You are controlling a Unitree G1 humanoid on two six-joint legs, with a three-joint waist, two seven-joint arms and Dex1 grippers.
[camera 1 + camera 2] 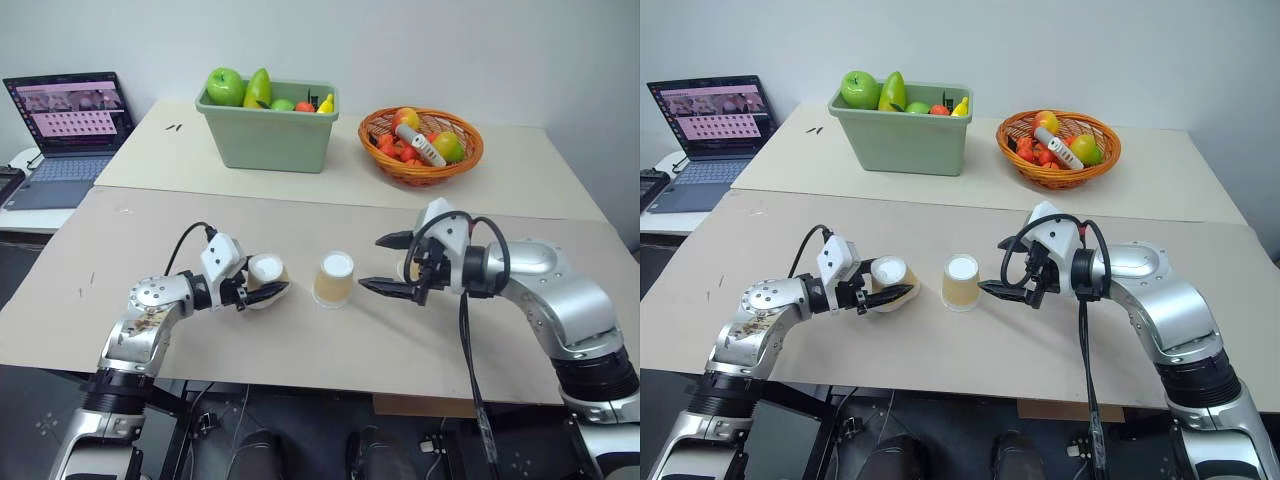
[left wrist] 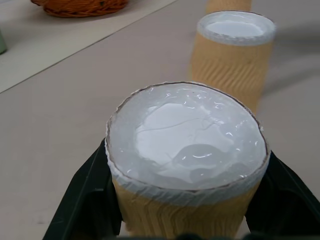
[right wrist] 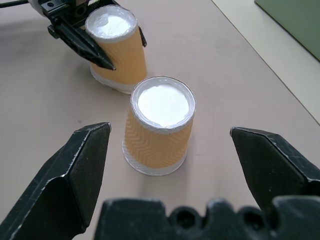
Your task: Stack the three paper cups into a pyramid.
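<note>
The left claw (image 1: pixel 262 293) grips one tilted cup (image 1: pixel 267 276) on the counter (image 1: pixel 150 240), the open right claw (image 3: pixel 170 150) faces a second cup (image 3: pixel 160 125) (its wrist view shows both cups).

You have a pale beige cardboard-like table top (image 1: pixel 300 345) in front, with a lighter cream table (image 1: pixel 520 175) butted behind it. On that rear table sits a sage-green rectangular plastic bin (image 1: pixel 268 137) holding a green apple (image 1: pixel 225 86), a yellow-green pear (image 1: pixel 259 87) and smaller fruit. Just to its right you see a woven orange wicker basket (image 1: pixel 421 160) of mixed fruit. At far left stands an open dark laptop (image 1: pixel 65 130), its screen lit.
</note>
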